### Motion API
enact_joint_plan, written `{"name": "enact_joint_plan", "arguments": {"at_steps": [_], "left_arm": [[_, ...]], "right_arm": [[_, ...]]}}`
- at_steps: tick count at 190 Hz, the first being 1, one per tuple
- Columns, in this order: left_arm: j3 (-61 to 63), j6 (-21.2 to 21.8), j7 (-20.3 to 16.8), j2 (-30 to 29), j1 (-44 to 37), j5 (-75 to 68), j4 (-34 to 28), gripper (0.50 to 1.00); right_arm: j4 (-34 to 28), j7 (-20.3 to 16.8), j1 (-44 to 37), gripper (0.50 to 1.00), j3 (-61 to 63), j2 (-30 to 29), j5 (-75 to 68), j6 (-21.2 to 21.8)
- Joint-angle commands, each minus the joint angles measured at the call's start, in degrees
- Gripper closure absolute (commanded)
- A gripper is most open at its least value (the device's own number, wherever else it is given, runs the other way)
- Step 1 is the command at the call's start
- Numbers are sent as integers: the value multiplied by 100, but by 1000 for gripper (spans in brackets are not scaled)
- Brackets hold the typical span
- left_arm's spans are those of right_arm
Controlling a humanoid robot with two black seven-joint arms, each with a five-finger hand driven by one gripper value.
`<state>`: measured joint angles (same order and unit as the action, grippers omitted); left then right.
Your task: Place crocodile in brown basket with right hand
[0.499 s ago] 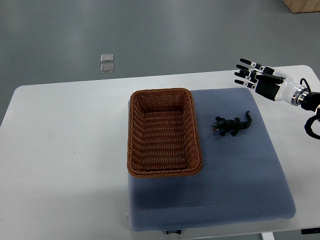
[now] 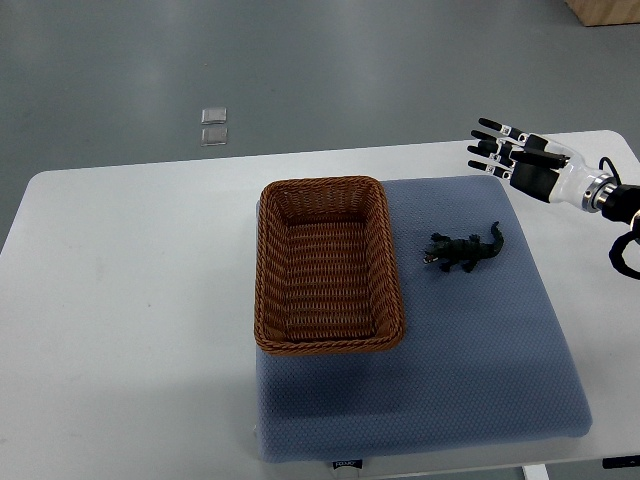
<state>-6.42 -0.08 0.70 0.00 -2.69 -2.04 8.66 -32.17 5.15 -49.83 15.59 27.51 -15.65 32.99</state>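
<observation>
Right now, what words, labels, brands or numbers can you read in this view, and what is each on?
Nothing legible in this view.
Small tag on the front edge of the blue mat: too small and blurred to read.
Brown basket, crocodile, right robot hand, white table: no print visible.

Nothing here can be read from where I stand. The only thing that looks like a label is a small dark tag (image 2: 347,464) on the front edge of the blue pad (image 2: 480,380), at the bottom of the view. Its pale marks are too tiny and blurred to make out. A similar dark patch (image 2: 625,462) sits on the front edge of the white bench (image 2: 130,300) at far right, equally illegible.
</observation>
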Motion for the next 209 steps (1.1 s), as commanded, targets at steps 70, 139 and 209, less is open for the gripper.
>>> {"name": "enact_joint_plan", "arguments": {"at_steps": [70,139,209], "left_arm": [[9,0,0,0,32,2,4,500],[1,0,0,0,32,2,4,500],[9,0,0,0,32,2,4,500]], "right_arm": [[-26,452,-220,564,76,62,2242,147],[-97,1304,-527,564,67,132,5203,94],[-747,1647,-659,564,67,369,7155,-73]]}}
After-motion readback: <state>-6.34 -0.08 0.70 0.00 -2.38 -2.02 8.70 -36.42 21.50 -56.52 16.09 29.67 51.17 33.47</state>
